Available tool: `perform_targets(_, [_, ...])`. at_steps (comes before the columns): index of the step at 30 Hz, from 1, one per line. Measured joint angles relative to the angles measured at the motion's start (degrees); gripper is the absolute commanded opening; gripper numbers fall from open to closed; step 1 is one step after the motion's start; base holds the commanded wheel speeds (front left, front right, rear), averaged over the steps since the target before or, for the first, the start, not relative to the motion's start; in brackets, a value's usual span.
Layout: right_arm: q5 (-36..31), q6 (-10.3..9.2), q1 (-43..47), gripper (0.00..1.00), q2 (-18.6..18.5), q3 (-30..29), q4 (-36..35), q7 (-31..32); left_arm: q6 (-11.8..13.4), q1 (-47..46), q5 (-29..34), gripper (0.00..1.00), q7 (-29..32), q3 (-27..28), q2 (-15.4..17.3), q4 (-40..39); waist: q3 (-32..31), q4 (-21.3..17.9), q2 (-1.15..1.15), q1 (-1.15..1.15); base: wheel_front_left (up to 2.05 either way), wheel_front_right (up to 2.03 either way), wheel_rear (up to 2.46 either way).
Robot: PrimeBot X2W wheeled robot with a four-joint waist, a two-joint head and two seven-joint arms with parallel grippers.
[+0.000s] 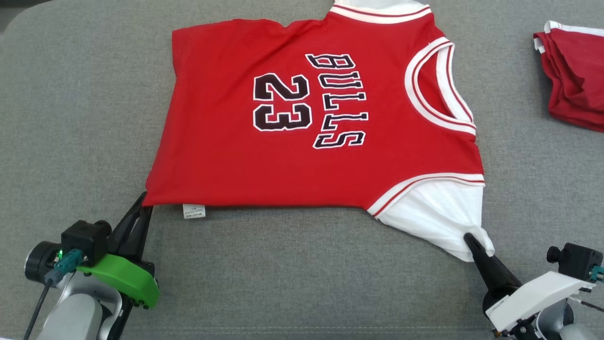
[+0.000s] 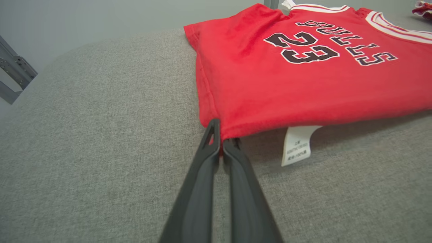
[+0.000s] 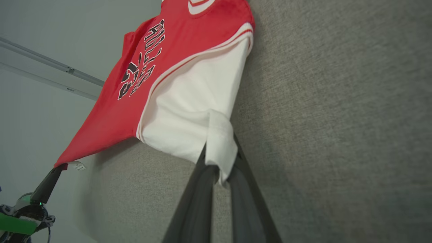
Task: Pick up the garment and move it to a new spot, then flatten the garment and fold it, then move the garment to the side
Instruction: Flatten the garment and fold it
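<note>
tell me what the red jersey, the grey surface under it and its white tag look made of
Red jersey with black lettering: thin matte knit, probably synthetic; it drapes and puckers softly. Grey padded surface: coarse woven upholstery, visibly heathered weave. Small white care tag: smooth printed label, satin or paper-like; cannot tell which.

A grey woven surface [image 1: 302, 274], padded like a cushion or covered table, spreads across the head view. Its far left corner [image 1: 28, 23] is rounded, with a darker strip [image 1: 7, 14] beyond it. A faint seam [image 1: 302, 329] runs along the near edge. The weave is coarse and evenly mottled. Behind the surface stands a plain pale grey wall [image 2: 101, 13]. A grey metal bracket [image 2: 15, 72] shows at the left edge of the left wrist view. Two thin rails [image 3: 50, 62] cross the wall in the right wrist view. Light is soft and even, shadows faint
</note>
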Motion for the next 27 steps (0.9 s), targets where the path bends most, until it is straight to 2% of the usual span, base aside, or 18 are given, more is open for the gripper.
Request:
perform_targets(9, [-1.02, -0.11, 2.72, 0.00, -0.40, 1.05, -0.70, 0.08, 0.00, 2.32, 0.46, 0.00, 0.00, 1.01, -1.46, -0.33, -0.77, -0.36, 0.00, 0.00, 0.00, 0.00, 0.00])
perform_targets(20, [-4.39, -1.64, 2.84, 0.00, -1.71, 1.74, 1.13, 0.16, -0.01, 4.61, 2.24, 0.00, 0.00, 0.36, -2.92, 1.02, -1.30, -1.03, 0.00, 0.00, 0.00, 0.00, 0.00])
perform_targets(27, [-4.67, -1.64, 3.41, 0.00, -1.79, 3.42, 1.25, 0.54, -0.07, 4.96, 2.93, 0.00, 0.00, 1.02, -3.15, 1.30, -1.50, -0.39, 0.00, 0.00, 0.00, 0.00, 0.00])
